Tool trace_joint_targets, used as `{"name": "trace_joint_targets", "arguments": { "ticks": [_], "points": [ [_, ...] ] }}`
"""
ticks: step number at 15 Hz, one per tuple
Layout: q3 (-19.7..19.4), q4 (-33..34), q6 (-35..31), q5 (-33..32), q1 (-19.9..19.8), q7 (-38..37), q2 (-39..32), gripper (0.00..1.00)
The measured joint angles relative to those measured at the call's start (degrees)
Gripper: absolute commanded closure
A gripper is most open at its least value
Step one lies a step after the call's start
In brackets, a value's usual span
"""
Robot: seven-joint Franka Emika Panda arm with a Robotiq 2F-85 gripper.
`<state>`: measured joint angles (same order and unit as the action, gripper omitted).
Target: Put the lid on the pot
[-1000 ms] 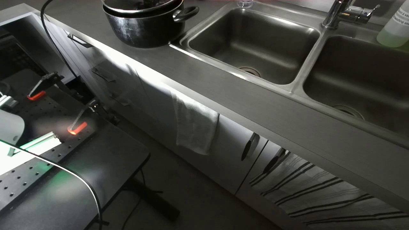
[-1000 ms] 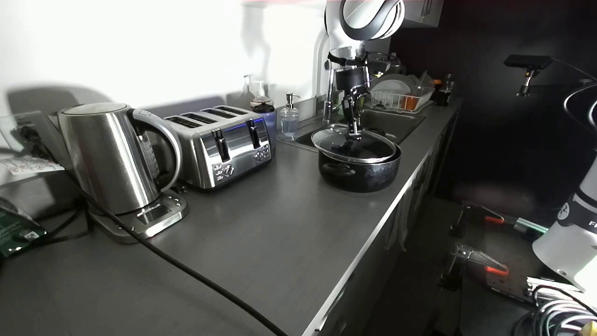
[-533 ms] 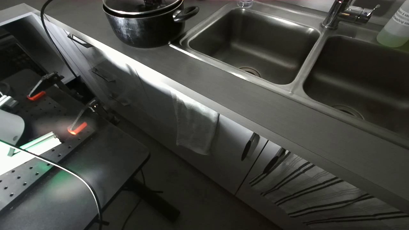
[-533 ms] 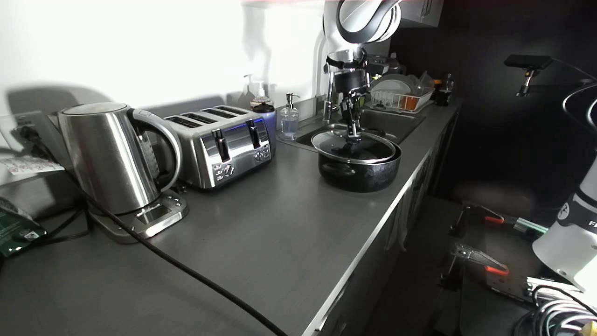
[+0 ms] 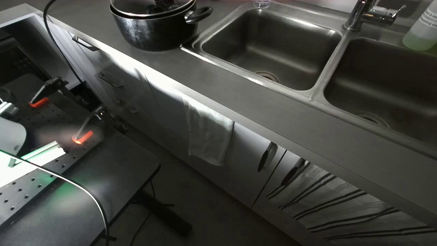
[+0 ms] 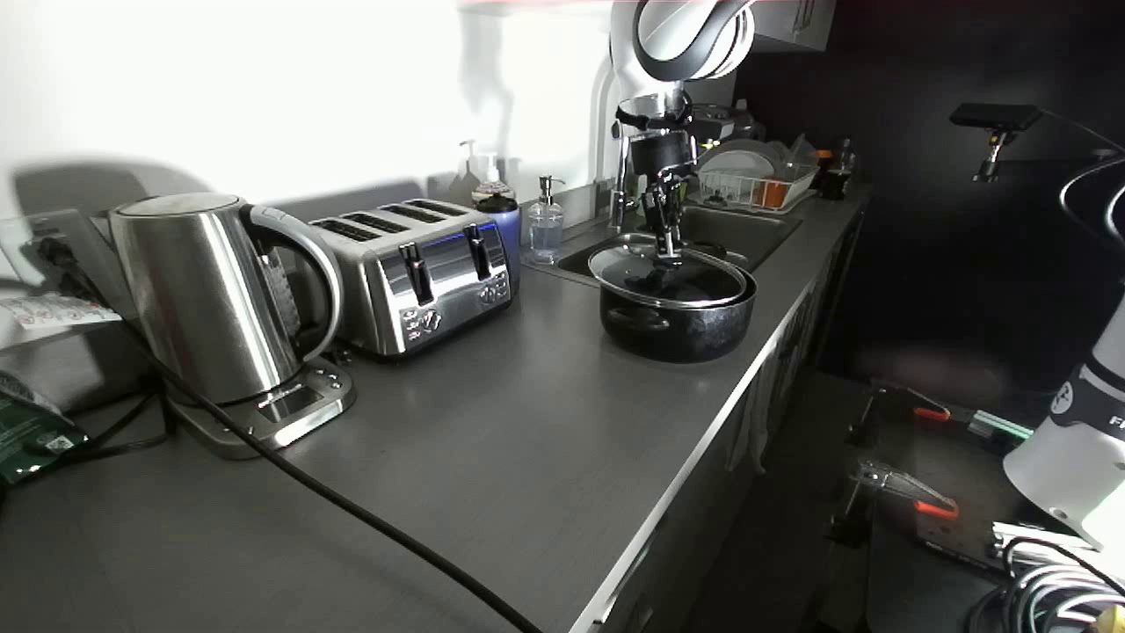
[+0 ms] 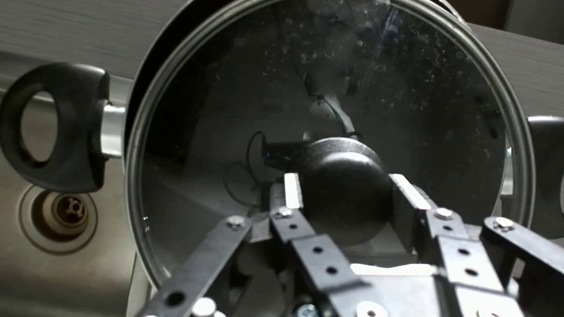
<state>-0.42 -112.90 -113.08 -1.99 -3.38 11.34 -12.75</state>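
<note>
The metal claw point(image 7: 348, 190) has dipped slightly, pinching the round black knob point(image 7: 346, 204), probably surest for a fragile, clear-glass lid point(image 7: 282, 110).

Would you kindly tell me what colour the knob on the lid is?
Black; the knob shows best in the wrist view.

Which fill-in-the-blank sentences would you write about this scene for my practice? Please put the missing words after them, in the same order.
1. In the wrist view, the black knob of the lid lies ____ the two fingers.
2. In an exterior view, the sink beside the pot has ____ basins.
3. In an exterior view, the toaster stands beside a metal electric ____.
Missing words: between; two; kettle.
</note>
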Motion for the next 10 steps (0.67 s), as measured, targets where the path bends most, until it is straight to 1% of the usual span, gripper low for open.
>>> {"name": "trace_joint_targets", "arguments": {
  "ticks": [10],
  "points": [
    [0.0, 0.1, 1.9, 0.0, 0.0, -0.2, 0.0, 0.75]
  ]
}}
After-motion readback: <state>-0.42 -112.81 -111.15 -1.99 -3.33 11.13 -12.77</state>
